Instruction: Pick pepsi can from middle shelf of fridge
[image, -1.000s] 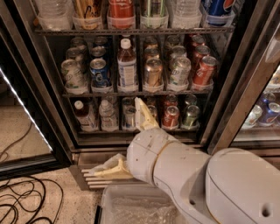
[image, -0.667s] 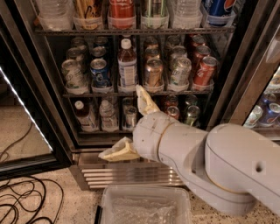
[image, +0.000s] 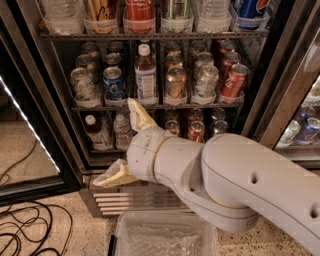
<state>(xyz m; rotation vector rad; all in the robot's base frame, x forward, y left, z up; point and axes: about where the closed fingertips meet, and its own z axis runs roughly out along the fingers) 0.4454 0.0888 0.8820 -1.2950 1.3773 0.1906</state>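
The pepsi can (image: 114, 83) is blue with a silver top. It stands at the front of the second lane from the left on the middle shelf (image: 210, 105) of the fridge (image: 277, 95), next to a tall white-capped bottle (image: 145, 75). Pale silver-green cans, gold cans and orange-red cans fill the other lanes. My gripper (image: 114, 144) is open, with one cream finger (image: 137, 114) pointing up at the shelf edge just below and right of the pepsi can. The other finger (image: 113, 176) points down-left. It holds nothing.
The lower rack (image: 100, 132) holds short cans and small bottles. A slatted grille (image: 125, 202) runs along the fridge base. A clear plastic bin (image: 165, 237) sits below my arm. Black cables (image: 25, 230) lie on the floor at left. A second cooler (image: 302, 130) stands at right.
My arm has swung left. The upper finger has moved from in front of the lower rack to the middle shelf's edge.
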